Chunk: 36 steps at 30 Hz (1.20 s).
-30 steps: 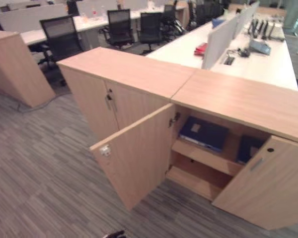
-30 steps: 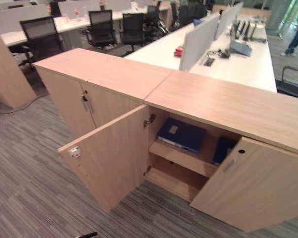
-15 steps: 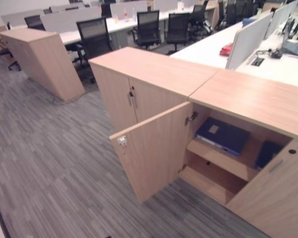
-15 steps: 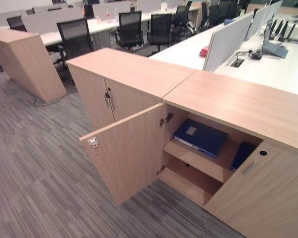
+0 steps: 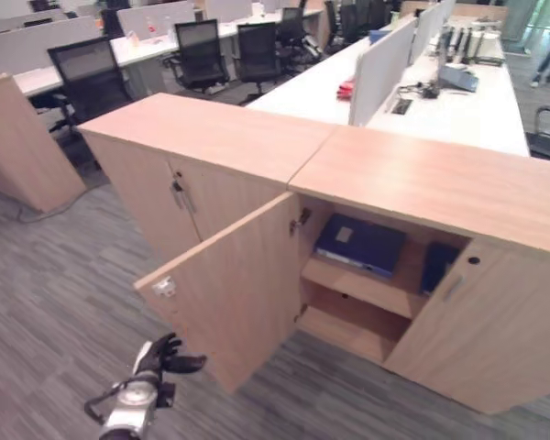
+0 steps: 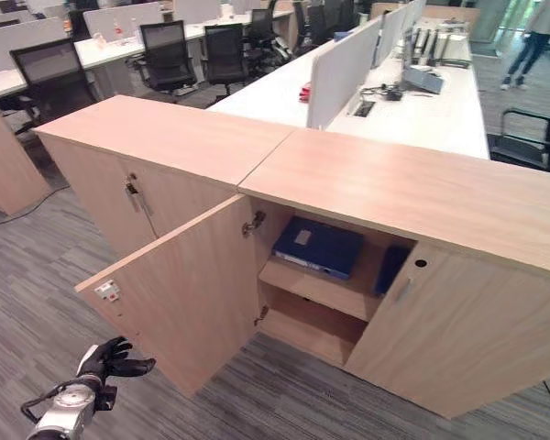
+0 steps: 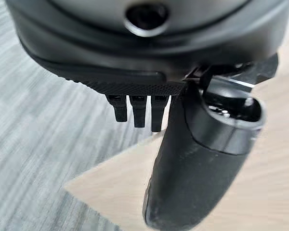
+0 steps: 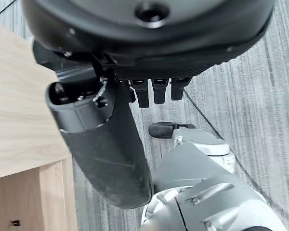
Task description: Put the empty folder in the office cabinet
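Right now my left hand (image 5: 162, 356) hangs low over the grey carpet (image 5: 46, 302), just before the free edge of the open left door (image 5: 234, 289) of the office cabinet (image 5: 422, 179). Its fingers (image 7: 137, 109) are loosely spread and hold nothing, and the thumb (image 7: 197, 163) stands out in front of the pale wood of the door. My right hand (image 8: 135, 103) also holds nothing: its fingers are relaxed and uncurled, its thumb (image 8: 103, 149) juts forward beside a light wooden panel, with the striped carpet beyond.

The cabinet has only its left door swung outward. Its right door (image 5: 481, 335) is shut at the cabinet's right end. Inside, a blue folder (image 5: 359, 244) lies flat on the upper shelf (image 5: 348, 284), toward the shelf's left end, with a pale label on its cover. A second dark blue folder (image 5: 436, 266) stands on edge at the shelf's right end, partly hidden behind the right door. The compartment below the shelf shows bare wood.

To the left, a second cabinet (image 5: 179, 151) adjoins this one, its doors closed. Behind both runs a long white desk (image 5: 458, 115) with a divider screen (image 5: 378, 69), and black office chairs (image 5: 92, 73) stand at another desk farther back. A person's legs (image 6: 527, 46) show at the far right corner of the room.
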Available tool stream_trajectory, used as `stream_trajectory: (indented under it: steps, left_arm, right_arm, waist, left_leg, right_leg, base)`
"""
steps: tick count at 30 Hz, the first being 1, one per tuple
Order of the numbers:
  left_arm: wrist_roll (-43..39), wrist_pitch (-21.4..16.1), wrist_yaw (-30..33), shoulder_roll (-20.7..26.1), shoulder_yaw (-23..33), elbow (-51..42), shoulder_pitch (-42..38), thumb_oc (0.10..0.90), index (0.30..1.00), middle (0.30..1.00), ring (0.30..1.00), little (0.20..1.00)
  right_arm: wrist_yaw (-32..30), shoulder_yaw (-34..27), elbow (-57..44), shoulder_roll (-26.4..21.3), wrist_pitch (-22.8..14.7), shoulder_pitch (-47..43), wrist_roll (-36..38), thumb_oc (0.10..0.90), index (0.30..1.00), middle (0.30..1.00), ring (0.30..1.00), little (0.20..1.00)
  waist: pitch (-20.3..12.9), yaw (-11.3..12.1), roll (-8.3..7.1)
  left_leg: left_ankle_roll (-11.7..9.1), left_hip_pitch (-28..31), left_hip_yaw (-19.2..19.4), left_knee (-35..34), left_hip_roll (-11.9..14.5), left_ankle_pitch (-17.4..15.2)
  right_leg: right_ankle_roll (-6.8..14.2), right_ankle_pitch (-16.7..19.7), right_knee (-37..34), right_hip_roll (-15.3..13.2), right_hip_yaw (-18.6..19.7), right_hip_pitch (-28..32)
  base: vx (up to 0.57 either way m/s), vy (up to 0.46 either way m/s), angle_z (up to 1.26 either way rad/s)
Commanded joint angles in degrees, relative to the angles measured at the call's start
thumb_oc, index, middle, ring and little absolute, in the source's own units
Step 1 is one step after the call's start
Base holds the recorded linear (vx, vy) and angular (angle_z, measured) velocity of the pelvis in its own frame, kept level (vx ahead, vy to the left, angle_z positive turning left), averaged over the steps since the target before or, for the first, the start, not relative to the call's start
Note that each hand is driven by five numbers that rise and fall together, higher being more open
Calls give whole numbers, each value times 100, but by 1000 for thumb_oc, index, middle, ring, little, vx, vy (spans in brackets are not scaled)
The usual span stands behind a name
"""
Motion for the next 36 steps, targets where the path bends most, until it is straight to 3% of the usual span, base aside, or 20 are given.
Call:
stream_trajectory:
  steps: [1,4,10,15,18,24,26,29,32,36]
  left_arm:
    - [222,-341,176,546,-67,296,-696,800,900,900,900,900]
    - [339,-312,132,883,-290,960,-1247,800,900,900,900,900]
    - [67,-355,31,1133,-822,1761,-2580,800,900,900,900,900]
    - [-87,-424,53,1097,-1062,1508,-3050,800,900,900,900,900]
    - [-258,-512,38,950,-1188,718,-3125,800,900,900,900,900]
    - [-1021,-665,-498,207,-1405,-2012,-2165,800,900,900,900,900]
    - [-1560,-703,-959,-297,-1649,-3127,-1456,800,900,900,900,900]
    - [-2133,-624,-1263,-630,-1878,-3727,-919,800,900,900,900,900]
    - [-3002,-303,-1787,-1160,-2636,-3921,-61,800,900,900,900,900]
    - [-3245,-124,-2012,-1083,-2976,-4196,351,800,900,900,900,900]
  right_arm:
    - [24,178,302,-118,-44,-143,-53,800,900,900,900,900]
    - [46,218,343,-226,-52,-168,-25,800,900,900,900,900]
    - [103,263,429,-384,-45,-226,128,800,900,900,900,900]
    - [111,251,479,-403,-55,-257,210,800,900,900,900,900]
    - [98,223,515,-371,-68,-257,257,800,900,900,900,900]
    - [84,-24,678,-251,-50,-288,377,800,900,900,900,900]
    - [80,-146,783,-150,-34,-386,432,800,900,900,900,900]
    - [65,-184,843,-103,-31,-456,525,800,900,900,900,900]
    - [-18,-223,942,30,-37,-722,763,800,900,900,900,900]
    - [-31,-200,907,119,-68,-791,878,800,900,900,900,900]
  waist:
    - [-278,22,-64]
    - [-304,-77,-56]
    - [-324,-251,-47]
    - [-314,-291,-70]
    - [-290,-301,-93]
    - [-232,-224,-129]
    - [-182,-184,-133]
    - [-169,-152,-121]
    - [-85,-113,-97]
    - [-25,-72,-84]
  left_leg:
    - [-315,-115,47,-33,174,-201]
    - [-314,-29,153,-41,166,-238]
    - [-309,53,264,-48,158,-263]
    - [-300,66,286,-48,148,-276]
    - [-293,71,283,-48,142,-286]
    - [-264,65,241,-48,134,-315]
    - [-238,69,200,-48,122,-353]
    - [-219,73,175,-48,116,-378]
    - [-179,62,132,-44,99,-401]
    - [-168,40,91,-46,108,-396]
  right_leg:
    - [187,233,-201,-128,-186,-511]
    - [223,289,-200,-109,-80,-541]
    - [276,385,-194,-93,52,-601]
    - [305,430,-189,-95,88,-637]
    - [316,448,-190,-97,107,-647]
    - [316,474,-191,-123,25,-620]
    - [302,466,-189,-133,-26,-600]
    - [298,471,-188,-138,-52,-589]
    - [286,472,-186,-136,-63,-590]
    - [277,457,-185,-123,-78,-594]
  base:
    - [17,-2,-27]
    - [9,1,-24]
    - [-11,7,-11]
    - [-5,3,-3]
    - [-24,-3,7]
    - [-11,0,13]
    - [2,5,14]
    - [3,6,4]
    - [0,0,0]
    - [-12,-1,0]
